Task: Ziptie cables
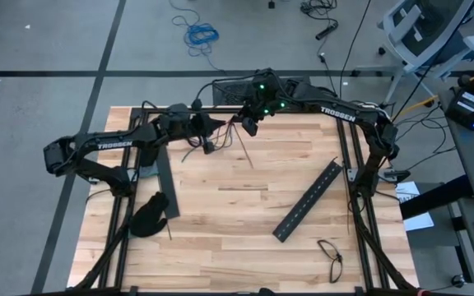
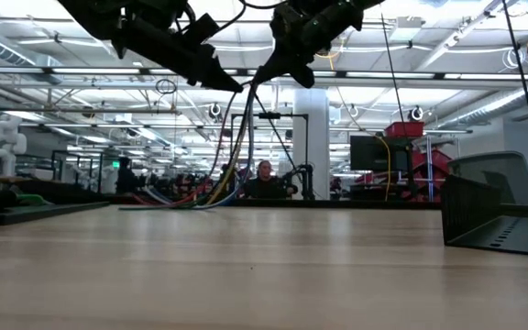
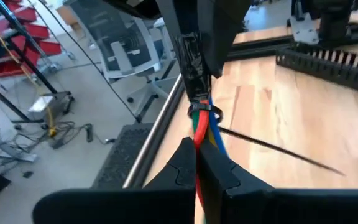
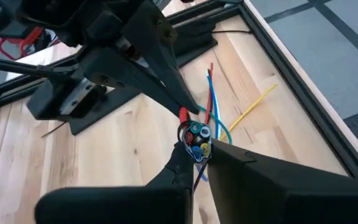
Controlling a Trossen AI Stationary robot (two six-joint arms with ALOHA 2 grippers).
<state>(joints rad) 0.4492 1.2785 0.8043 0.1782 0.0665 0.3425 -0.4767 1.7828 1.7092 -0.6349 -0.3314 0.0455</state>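
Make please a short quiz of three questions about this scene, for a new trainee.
1. True or false: both grippers are shut on the cables.
2. Where do the left gripper and the right gripper meet? A) near the table's far edge, above it; B) at the near edge, by the glasses; C) over the glove.
3. What thin black thing is looped around the cables where they enter the right gripper, its tail sticking out to one side?

Key: 1 true; 2 A; 3 a ziptie.
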